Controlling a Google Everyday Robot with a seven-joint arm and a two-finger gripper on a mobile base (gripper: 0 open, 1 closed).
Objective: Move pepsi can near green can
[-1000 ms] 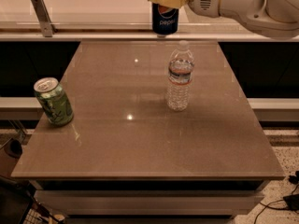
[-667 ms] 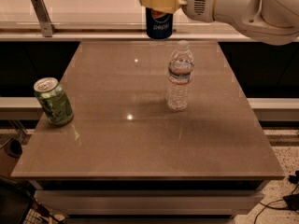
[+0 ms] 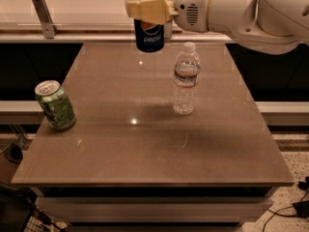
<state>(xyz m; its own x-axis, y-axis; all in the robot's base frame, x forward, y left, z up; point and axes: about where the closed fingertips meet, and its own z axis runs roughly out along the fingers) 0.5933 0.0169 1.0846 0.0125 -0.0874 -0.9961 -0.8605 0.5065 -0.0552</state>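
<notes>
The robot's single white arm (image 3: 260, 13) reaches in from the upper right edge of the view and lies roughly level, pointing left. Its bulky rounded links narrow to a cylindrical wrist housing (image 3: 193, 6) with a small vent grille on its side. The gripper (image 3: 145, 11) sits near the top of the view, a little left of centre, held up in the air. Its tan fingers (image 3: 140, 7) are closed around the upper part of the pepsi can (image 3: 149, 35), which hangs upright; the far finger seems hidden behind the can.
</notes>
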